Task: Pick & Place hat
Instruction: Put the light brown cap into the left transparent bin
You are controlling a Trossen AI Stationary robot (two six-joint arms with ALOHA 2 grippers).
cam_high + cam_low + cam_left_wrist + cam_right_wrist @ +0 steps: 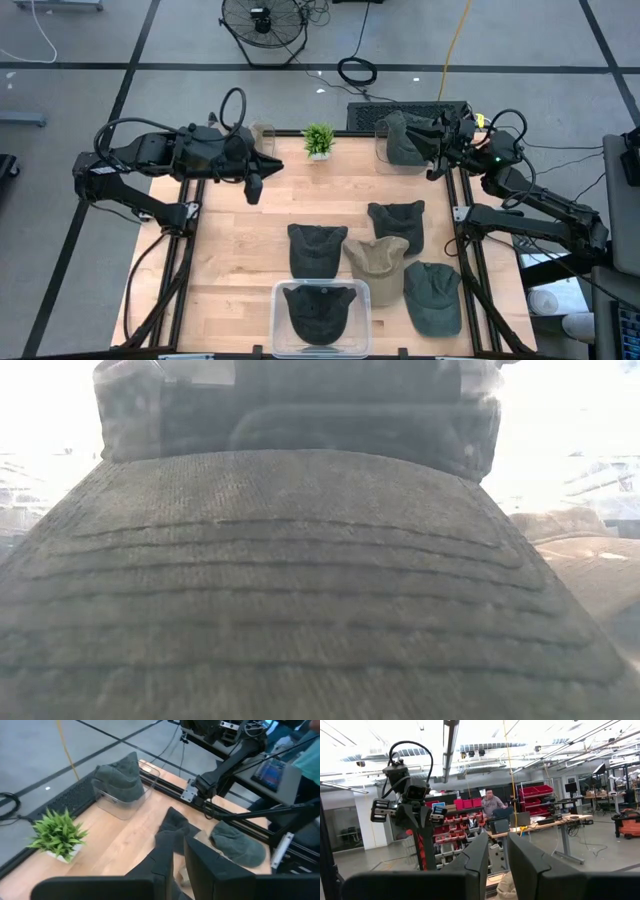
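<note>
Several caps lie flat on the wooden table: a dark one (317, 248), another dark one (397, 222), a tan one (378, 258) and a green one (432, 295). A further dark cap (320, 310) sits in a clear bin (280, 340) at the near edge, and its brim (300, 590) fills the low view. A dark green cap (403, 140) (120, 777) sits in a clear container (125, 802) at the far right corner, sticking out above its rim. My left gripper (254, 190) (178, 855) hovers over the far left part of the table, open by a narrow gap. My right gripper (435, 160) (498, 852) is raised beside that container, pointing toward the table's left, also narrowly open.
A small potted plant (319, 140) (57, 835) stands at the middle of the far edge. Bare wood shows across the table's left half (230, 260). Black frame rails (465, 260) run along both sides. A person (492, 800) sits in the room beyond.
</note>
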